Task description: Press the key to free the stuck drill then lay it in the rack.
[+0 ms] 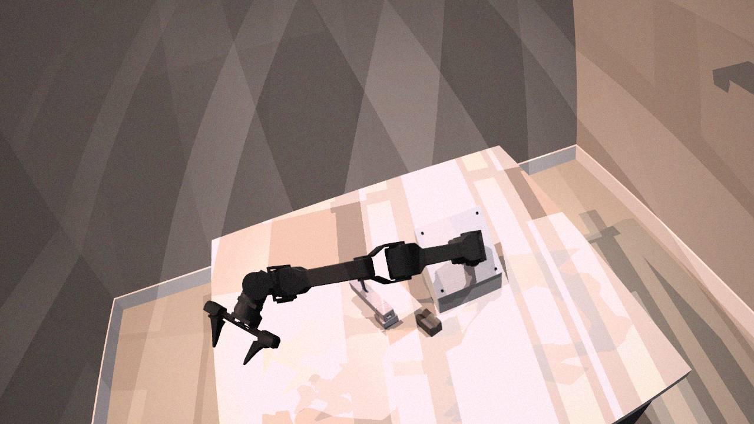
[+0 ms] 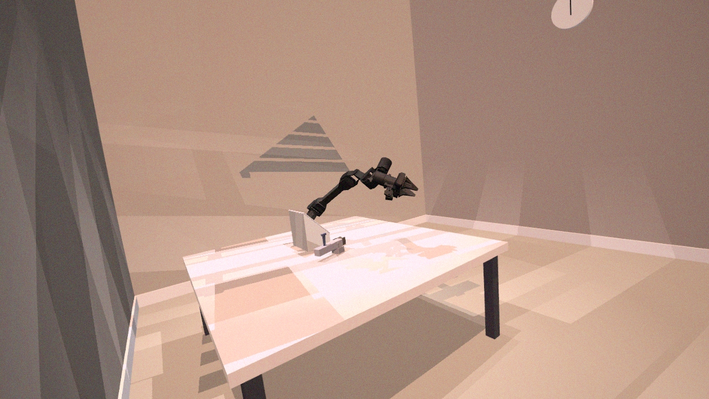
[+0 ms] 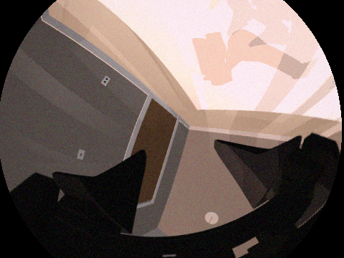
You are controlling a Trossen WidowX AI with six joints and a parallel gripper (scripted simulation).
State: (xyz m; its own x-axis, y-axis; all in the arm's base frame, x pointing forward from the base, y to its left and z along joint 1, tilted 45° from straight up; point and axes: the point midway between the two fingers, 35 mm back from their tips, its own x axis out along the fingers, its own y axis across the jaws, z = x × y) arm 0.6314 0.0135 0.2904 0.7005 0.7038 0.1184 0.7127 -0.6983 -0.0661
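Note:
My gripper (image 1: 230,354) (image 2: 415,192) (image 3: 180,148) is open and empty, high above the table at the far end of the outstretched arm. A pale grey elongated body (image 1: 377,301) (image 2: 324,249) lies on the table under the arm. A thin dark blue post with a flat top (image 1: 363,285) (image 2: 323,239) stands up at it; whether this is the key or the drill's shank I cannot tell. A small dark brown block (image 1: 429,323) (image 2: 343,240) sits beside the body, possibly the rack. The wrist view shows none of these objects; my gripper is well away from them.
The arm rises from a pale sloped mount (image 1: 442,237) (image 2: 309,233) close beside the grey body and the brown block. The table (image 1: 506,363) (image 2: 277,317) carries strong patches of light and shadow. Walls surround it, and a round clock (image 2: 570,17) (image 3: 211,218) hangs on one.

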